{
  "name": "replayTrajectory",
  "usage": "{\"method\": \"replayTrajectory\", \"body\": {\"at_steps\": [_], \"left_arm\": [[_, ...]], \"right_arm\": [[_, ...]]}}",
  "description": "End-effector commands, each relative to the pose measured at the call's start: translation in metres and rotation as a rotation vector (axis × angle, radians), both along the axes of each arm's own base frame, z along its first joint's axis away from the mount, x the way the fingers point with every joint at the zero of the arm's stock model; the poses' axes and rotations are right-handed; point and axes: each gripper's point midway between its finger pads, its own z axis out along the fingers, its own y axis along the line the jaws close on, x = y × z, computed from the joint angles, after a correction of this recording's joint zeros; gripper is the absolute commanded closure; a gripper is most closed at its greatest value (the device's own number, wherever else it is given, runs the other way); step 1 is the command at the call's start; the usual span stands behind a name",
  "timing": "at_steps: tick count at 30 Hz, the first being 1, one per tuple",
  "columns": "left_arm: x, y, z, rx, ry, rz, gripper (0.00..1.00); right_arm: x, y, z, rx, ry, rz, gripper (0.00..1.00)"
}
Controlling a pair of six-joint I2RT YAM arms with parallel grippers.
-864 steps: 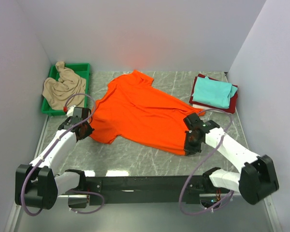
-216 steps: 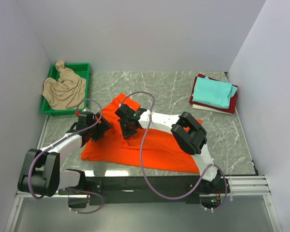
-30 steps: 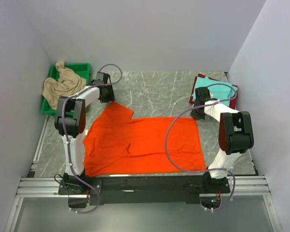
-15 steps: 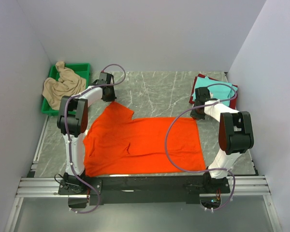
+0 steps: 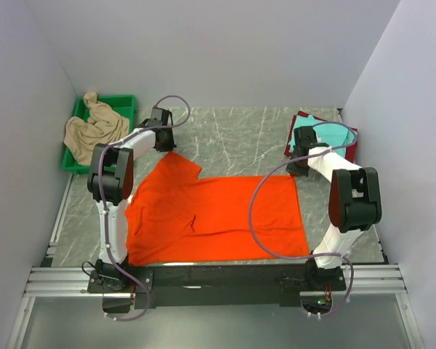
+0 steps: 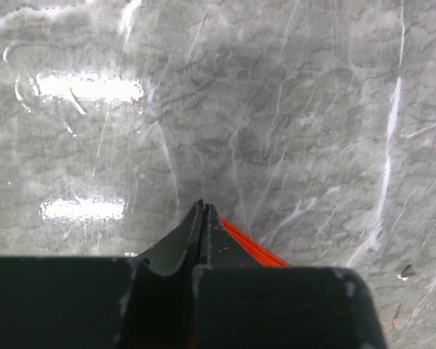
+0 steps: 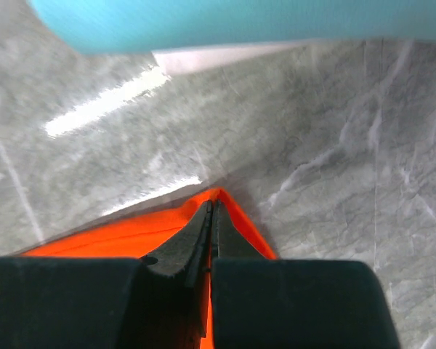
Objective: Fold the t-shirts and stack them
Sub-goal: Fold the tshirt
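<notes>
The orange t-shirt [image 5: 218, 214] lies flat across the middle of the table, folded into a rough rectangle. My left gripper [image 5: 163, 145] sits at its far left corner. In the left wrist view that gripper [image 6: 203, 207] is shut, with an orange edge [image 6: 256, 249] coming out beside the fingers. My right gripper [image 5: 296, 169] is at the far right corner. In the right wrist view it [image 7: 212, 205] is shut on the orange cloth [image 7: 116, 236], which peaks around the fingertips.
A teal t-shirt [image 5: 327, 134] lies folded on a dark red one [image 5: 351, 150] at the back right, close to my right gripper. A beige t-shirt [image 5: 94, 131] is crumpled in the green tray [image 5: 123, 99] at the back left. Grey walls enclose the table.
My left gripper has closed at the shirt's far left corner. The right gripper is now shut on the far right corner and has moved toward the back.
</notes>
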Motion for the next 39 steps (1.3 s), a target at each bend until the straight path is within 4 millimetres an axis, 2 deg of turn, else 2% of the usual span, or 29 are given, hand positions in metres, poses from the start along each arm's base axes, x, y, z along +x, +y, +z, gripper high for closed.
{"method": "replayTrajectory", "body": {"at_steps": [1, 7, 9, 10, 12, 13, 15, 16, 18, 19, 20, 21, 22, 24, 25, 26, 27, 28, 29, 30, 34, 36, 38, 39], "left_arm": [[0.021, -0.011, 0.019, -0.022, -0.063, -0.023, 1.0], [0.047, -0.018, 0.042, -0.049, -0.136, -0.031, 1.0], [0.06, -0.017, 0.053, -0.042, -0.164, -0.023, 1.0], [0.069, -0.019, 0.065, -0.047, -0.197, -0.034, 1.0], [0.077, -0.023, 0.073, -0.056, -0.223, -0.056, 1.0], [0.086, -0.023, 0.087, -0.05, -0.263, -0.067, 1.0], [0.091, -0.03, 0.098, -0.063, -0.292, -0.111, 1.0], [0.095, -0.032, 0.114, -0.071, -0.328, -0.122, 1.0], [0.094, -0.037, 0.129, -0.089, -0.359, -0.156, 1.0], [0.088, -0.038, 0.125, -0.089, -0.35, -0.171, 1.0], [0.083, -0.042, 0.148, -0.109, -0.398, -0.202, 1.0], [0.079, -0.041, 0.152, -0.111, -0.409, -0.202, 1.0], [0.061, -0.041, 0.153, -0.121, -0.4, -0.229, 1.0], [0.047, -0.041, 0.161, -0.127, -0.426, -0.251, 1.0], [0.03, -0.041, 0.142, -0.131, -0.38, -0.261, 1.0], [0.02, -0.039, 0.161, -0.135, -0.416, -0.265, 1.0], [0.012, -0.037, 0.163, -0.14, -0.418, -0.262, 1.0], [-0.002, -0.034, 0.147, -0.138, -0.381, -0.26, 1.0], [-0.012, -0.031, 0.164, -0.14, -0.413, -0.258, 1.0], [-0.019, -0.03, 0.165, -0.145, -0.413, -0.253, 1.0], [-0.062, -0.023, 0.163, -0.164, -0.391, -0.25, 1.0], [-0.075, -0.021, 0.16, -0.168, -0.377, -0.246, 1.0], [-0.092, -0.014, 0.151, -0.155, -0.353, -0.229, 1.0], [-0.102, -0.011, 0.14, -0.154, -0.323, -0.222, 1.0]], "right_arm": [[0.02, -0.003, 0.032, -0.003, -0.068, -0.021, 1.0], [0.036, -0.006, 0.042, -0.025, -0.073, -0.021, 1.0], [0.039, -0.007, 0.041, -0.031, -0.059, -0.022, 1.0], [0.044, -0.007, 0.044, -0.033, -0.071, -0.02, 1.0], [0.048, -0.007, 0.042, -0.037, -0.058, -0.02, 1.0], [0.052, -0.008, 0.046, -0.04, -0.066, -0.02, 1.0], [0.058, -0.009, 0.049, -0.045, -0.07, -0.022, 1.0], [0.059, -0.009, 0.05, -0.045, -0.07, -0.022, 1.0], [0.061, -0.008, 0.055, -0.046, -0.076, -0.021, 1.0], [0.062, -0.008, 0.056, -0.045, -0.079, -0.02, 1.0], [0.061, -0.008, 0.058, -0.045, -0.082, -0.019, 1.0], [0.061, -0.008, 0.058, -0.046, -0.084, -0.018, 1.0], [0.059, -0.008, 0.058, -0.043, -0.082, -0.016, 1.0], [0.055, -0.008, 0.06, -0.042, -0.086, -0.016, 1.0], [0.053, -0.007, 0.06, -0.04, -0.084, -0.013, 1.0], [0.051, -0.007, 0.06, -0.038, -0.086, -0.01, 1.0], [0.046, -0.007, 0.06, -0.034, -0.086, -0.01, 1.0], [0.044, -0.007, 0.061, -0.034, -0.085, -0.009, 1.0], [0.041, -0.007, 0.062, -0.034, -0.088, -0.006, 1.0], [0.036, -0.007, 0.061, -0.036, -0.087, -0.007, 1.0], [0.022, -0.008, 0.062, -0.034, -0.087, -0.002, 1.0], [0.013, -0.008, 0.059, -0.036, -0.081, 0.002, 1.0], [0.008, -0.009, 0.062, -0.037, -0.087, -0.001, 1.0], [0.004, -0.009, 0.057, -0.037, -0.077, -0.002, 1.0]]}}
